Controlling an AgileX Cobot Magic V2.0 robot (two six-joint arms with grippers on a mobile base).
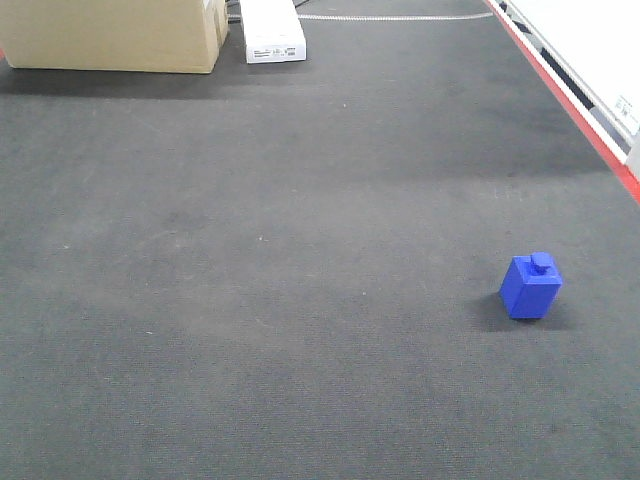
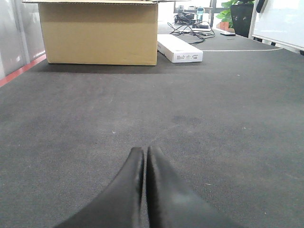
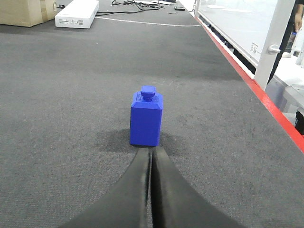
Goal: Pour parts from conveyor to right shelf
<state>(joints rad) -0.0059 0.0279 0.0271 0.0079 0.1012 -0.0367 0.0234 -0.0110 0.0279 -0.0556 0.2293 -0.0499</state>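
One bright-blue studded block (image 3: pixel 146 118) upright on conveyor (image 3: pixel 71 123); left gripper (image 2: pixel 144 151), right gripper (image 3: pixel 151 152) closed, empty.

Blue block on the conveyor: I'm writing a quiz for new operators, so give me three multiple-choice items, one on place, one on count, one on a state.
1. In the front view, where does the blue block stand on the conveyor?
A. far left
B. lower right
C. dead centre

2. How many blue blocks show?
A. one
B. two
C. three

3. What state is the right gripper in?
A. wide open
B. shut and empty
C. clamped on the block

Key:
1 B: it sits toward the side with the red strip.
2 A: no view shows more than one.
3 B: its fingers meet with nothing between them, and the block stands just ahead of the tips.
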